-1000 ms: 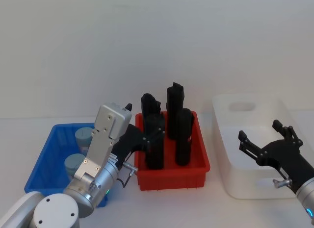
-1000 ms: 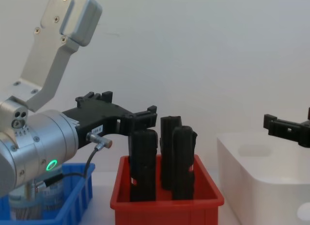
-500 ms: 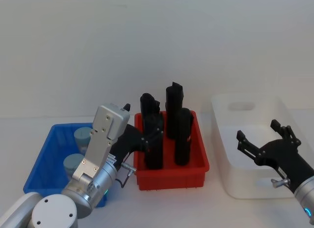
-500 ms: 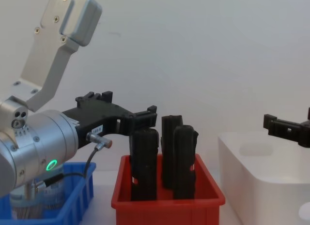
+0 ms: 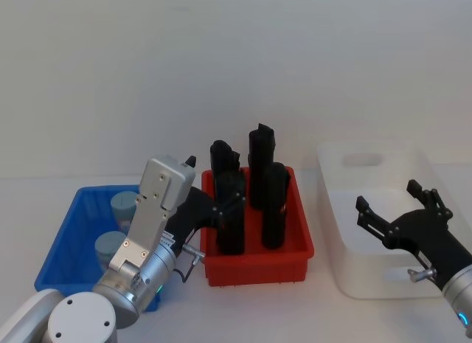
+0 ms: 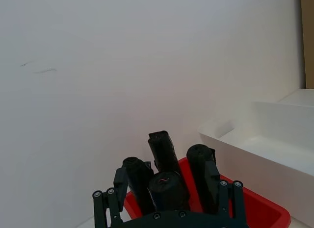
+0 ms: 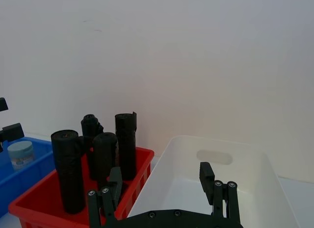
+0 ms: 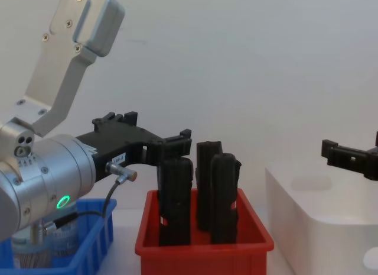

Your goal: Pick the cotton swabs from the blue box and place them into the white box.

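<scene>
Two cotton swabs (image 5: 123, 205), round clear tubs with grey-blue lids, sit in the blue box (image 5: 65, 243). The left pincer (image 6: 169, 201) hangs spread wide near the red bin (image 5: 258, 268). The right pincer (image 5: 389, 203), also spread, hovers over the white box (image 5: 332, 217).

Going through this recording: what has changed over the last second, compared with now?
Nothing has visibly changed. The left gripper stays open and empty beside the black blocks in the red bin. The right gripper stays open and empty over the white box. Both cotton swabs tubs still sit in the blue box.
</scene>
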You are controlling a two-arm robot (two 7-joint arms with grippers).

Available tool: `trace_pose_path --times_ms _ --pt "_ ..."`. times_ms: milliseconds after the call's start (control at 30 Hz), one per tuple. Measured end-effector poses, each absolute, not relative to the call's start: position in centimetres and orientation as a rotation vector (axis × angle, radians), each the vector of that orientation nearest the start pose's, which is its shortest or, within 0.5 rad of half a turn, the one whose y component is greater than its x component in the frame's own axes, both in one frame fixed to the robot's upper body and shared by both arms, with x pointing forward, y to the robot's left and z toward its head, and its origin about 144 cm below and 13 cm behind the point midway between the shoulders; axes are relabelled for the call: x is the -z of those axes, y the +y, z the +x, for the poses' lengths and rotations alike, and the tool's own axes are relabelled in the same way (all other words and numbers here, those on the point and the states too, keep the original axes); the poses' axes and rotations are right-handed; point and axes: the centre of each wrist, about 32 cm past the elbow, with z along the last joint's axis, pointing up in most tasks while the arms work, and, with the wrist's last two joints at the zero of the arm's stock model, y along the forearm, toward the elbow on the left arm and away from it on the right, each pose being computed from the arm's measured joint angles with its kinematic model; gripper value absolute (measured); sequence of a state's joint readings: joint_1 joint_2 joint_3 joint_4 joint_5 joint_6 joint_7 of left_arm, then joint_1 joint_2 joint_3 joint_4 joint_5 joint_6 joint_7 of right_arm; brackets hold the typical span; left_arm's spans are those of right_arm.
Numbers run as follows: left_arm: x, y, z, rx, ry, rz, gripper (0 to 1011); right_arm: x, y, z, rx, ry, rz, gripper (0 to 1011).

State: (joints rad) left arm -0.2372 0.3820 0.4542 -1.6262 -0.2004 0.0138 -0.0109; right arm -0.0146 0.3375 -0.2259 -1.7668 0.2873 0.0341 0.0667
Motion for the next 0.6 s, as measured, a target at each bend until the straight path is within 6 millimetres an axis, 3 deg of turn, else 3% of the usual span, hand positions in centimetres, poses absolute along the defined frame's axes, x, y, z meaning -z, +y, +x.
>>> trace_pose_path --times_ms 600 --pt "-120.44 19.84 49.2 -1.124 -0.268 0.061 1004 -118.87 -23.71 44.33 1.229 -0.075 0.026 1002"
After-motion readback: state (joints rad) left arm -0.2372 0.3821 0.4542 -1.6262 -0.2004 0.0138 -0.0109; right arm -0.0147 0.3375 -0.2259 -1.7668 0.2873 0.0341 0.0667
